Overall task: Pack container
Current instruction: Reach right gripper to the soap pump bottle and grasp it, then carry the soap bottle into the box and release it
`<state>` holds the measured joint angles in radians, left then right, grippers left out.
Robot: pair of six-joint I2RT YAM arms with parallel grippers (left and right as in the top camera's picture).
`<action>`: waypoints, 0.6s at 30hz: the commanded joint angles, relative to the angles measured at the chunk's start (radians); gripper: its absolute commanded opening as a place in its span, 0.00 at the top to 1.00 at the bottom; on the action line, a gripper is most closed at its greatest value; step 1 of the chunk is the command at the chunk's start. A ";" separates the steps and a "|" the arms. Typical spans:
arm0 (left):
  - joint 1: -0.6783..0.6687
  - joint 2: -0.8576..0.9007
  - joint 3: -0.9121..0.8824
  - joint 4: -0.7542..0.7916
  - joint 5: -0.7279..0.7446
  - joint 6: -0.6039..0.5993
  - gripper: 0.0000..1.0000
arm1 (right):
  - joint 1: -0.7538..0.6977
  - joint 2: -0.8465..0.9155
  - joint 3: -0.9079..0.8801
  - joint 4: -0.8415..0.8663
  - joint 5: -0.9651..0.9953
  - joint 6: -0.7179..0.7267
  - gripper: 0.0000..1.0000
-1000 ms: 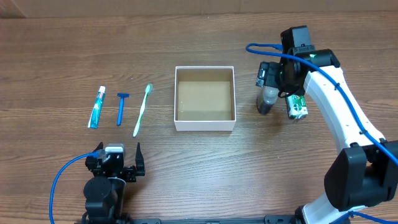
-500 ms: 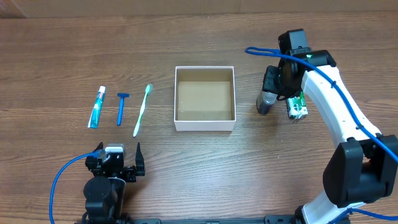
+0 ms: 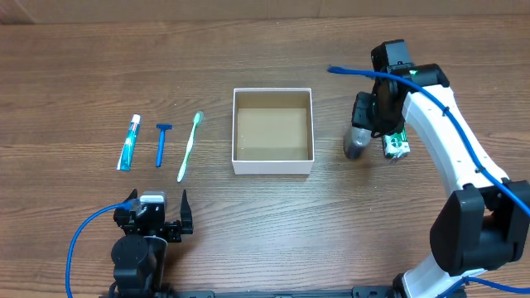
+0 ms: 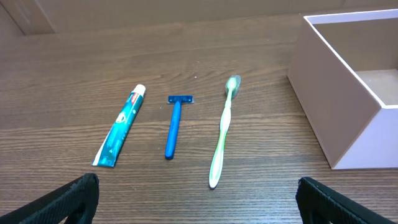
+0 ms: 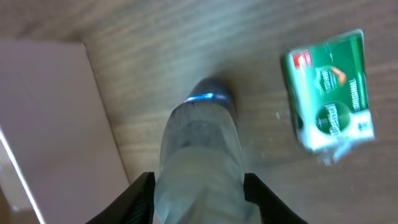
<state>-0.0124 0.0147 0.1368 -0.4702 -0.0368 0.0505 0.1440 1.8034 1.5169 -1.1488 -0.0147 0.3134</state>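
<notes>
The container (image 3: 273, 166), a square white-walled box with a brown floor, sits mid-table with nothing in it; its wall also shows in the left wrist view (image 4: 329, 106) and the right wrist view (image 5: 50, 124). Just to its right, my right gripper (image 3: 364, 126) (image 5: 199, 196) is shut on a clear bottle (image 3: 356, 148) (image 5: 200, 149) with a dark cap. The cap points down at the table, and I cannot tell whether it touches. My left gripper (image 3: 158, 199) (image 4: 199, 202) stands open near the front edge with nothing between its fingers.
A green packet (image 3: 395, 143) (image 5: 329, 93) lies just right of the bottle. Left of the container lie a toothpaste tube (image 3: 128, 142) (image 4: 121, 127), a blue razor (image 3: 161, 143) (image 4: 174, 124) and a green toothbrush (image 3: 190, 146) (image 4: 222, 134).
My right gripper's jaws have closed on the bottle and moved slightly nearer. The bottle now looks shorter from above, tipped more upright. The left arm has not moved.
</notes>
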 commanded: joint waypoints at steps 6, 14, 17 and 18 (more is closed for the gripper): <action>0.006 -0.010 -0.005 0.004 0.011 -0.021 0.00 | 0.068 -0.180 0.318 -0.177 0.021 -0.006 0.78; 0.006 -0.010 -0.005 0.004 0.011 -0.021 0.00 | 0.306 -0.196 0.387 -0.153 0.017 0.003 0.79; 0.006 -0.010 -0.005 0.005 0.011 -0.021 0.00 | 0.353 -0.162 0.387 -0.121 0.018 0.008 0.79; 0.006 -0.010 -0.005 0.004 0.011 -0.021 0.00 | 0.359 -0.145 0.387 -0.114 0.023 0.024 0.79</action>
<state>-0.0124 0.0147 0.1368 -0.4702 -0.0368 0.0505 0.4866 1.6241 1.8877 -1.2942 -0.0090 0.3141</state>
